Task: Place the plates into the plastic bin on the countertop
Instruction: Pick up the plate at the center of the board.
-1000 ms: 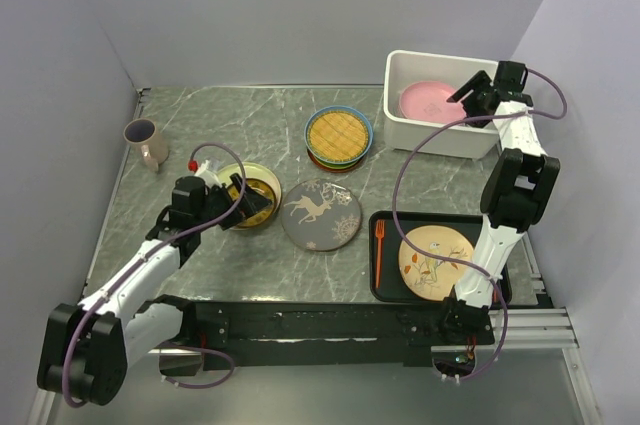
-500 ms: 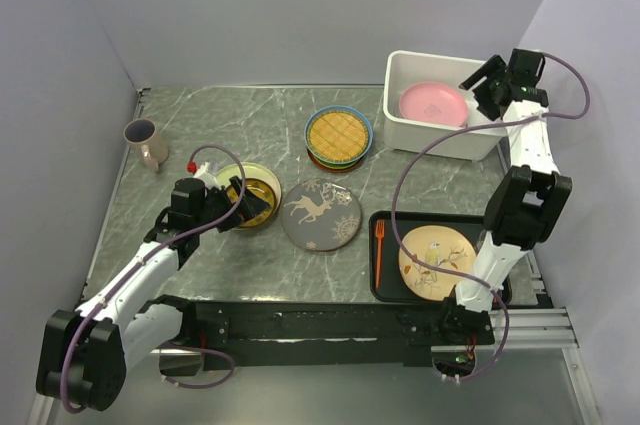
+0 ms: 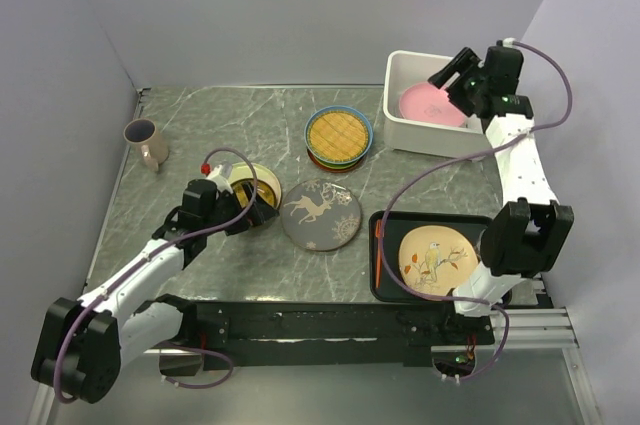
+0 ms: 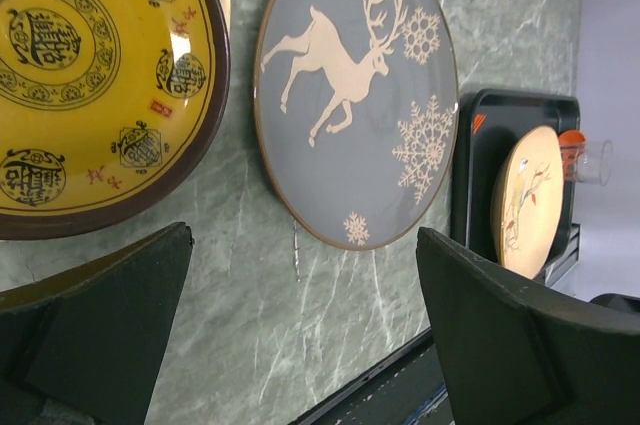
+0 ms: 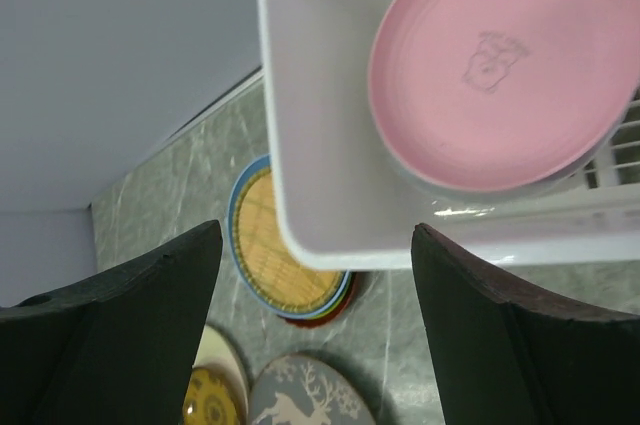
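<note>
R gripper (image 3: 452,80) hangs over the plastic bin (image 3: 440,140). Fingers spread wide, nothing btwn them. The bin sits at the far R of the countertop (image 3: 230,125).
Pink plate (image 3: 428,105) lies flat inside the bin. R wrist view: faint stamped mark at the plate's centre (image 5: 500,60), too pale to read. No brand or label seen on the bin wall (image 5: 300,145).
L gripper (image 3: 258,210) is low over the countertop, fingers wide apart and empty. It sits btwn the yellow dish (image 3: 245,188) and the deer plate (image 3: 320,214).
L wrist view: yellow dish (image 4: 80,75) has a dark brown rim, black seal-style characters in round medallions and small red marks. Can't read them. Deer plate (image 4: 355,95) is grey w/ a pale stag and snowflakes, no text.
Lattice plate (image 3: 339,135) w/ blue rim tops a stack just L of the bin.
Black tray (image 3: 385,285) at near R holds a cream bird plate (image 3: 435,258) and an orange fork (image 3: 379,250).
Mug (image 3: 146,141) stands at far L.
</note>
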{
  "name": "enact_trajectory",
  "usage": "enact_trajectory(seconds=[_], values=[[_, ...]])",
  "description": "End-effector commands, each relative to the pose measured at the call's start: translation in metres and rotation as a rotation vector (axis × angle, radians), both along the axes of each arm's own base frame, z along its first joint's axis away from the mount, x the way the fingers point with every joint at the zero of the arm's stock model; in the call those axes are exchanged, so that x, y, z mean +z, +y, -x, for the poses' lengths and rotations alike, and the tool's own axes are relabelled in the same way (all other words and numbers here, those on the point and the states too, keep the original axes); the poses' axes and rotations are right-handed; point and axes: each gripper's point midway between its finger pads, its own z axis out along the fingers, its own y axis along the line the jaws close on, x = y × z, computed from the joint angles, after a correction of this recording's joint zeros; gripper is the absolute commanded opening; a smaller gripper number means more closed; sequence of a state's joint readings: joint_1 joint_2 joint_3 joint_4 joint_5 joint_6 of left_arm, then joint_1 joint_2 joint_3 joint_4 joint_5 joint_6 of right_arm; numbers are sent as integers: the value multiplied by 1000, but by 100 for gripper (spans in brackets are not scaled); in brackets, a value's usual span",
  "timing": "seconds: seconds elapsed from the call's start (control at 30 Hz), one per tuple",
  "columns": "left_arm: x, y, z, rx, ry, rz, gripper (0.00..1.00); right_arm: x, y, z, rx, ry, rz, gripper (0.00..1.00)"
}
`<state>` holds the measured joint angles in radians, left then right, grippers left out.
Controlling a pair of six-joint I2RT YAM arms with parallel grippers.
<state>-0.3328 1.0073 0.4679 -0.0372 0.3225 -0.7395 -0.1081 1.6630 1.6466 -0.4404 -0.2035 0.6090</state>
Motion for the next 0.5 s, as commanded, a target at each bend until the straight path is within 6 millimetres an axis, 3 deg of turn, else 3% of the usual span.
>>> enact_trajectory(seconds=[0.0,0.27,0.47], values=[[13,-4,-8,-11,-45,-22,99,25,20,14,41,-99,0,83],[5,-4,-4,-2,-27,-30,99,10,76,45,161,-87,3,83],[-6,-6,3,-3,5,-44,99,-26,109,70,231,-35,1,83]])
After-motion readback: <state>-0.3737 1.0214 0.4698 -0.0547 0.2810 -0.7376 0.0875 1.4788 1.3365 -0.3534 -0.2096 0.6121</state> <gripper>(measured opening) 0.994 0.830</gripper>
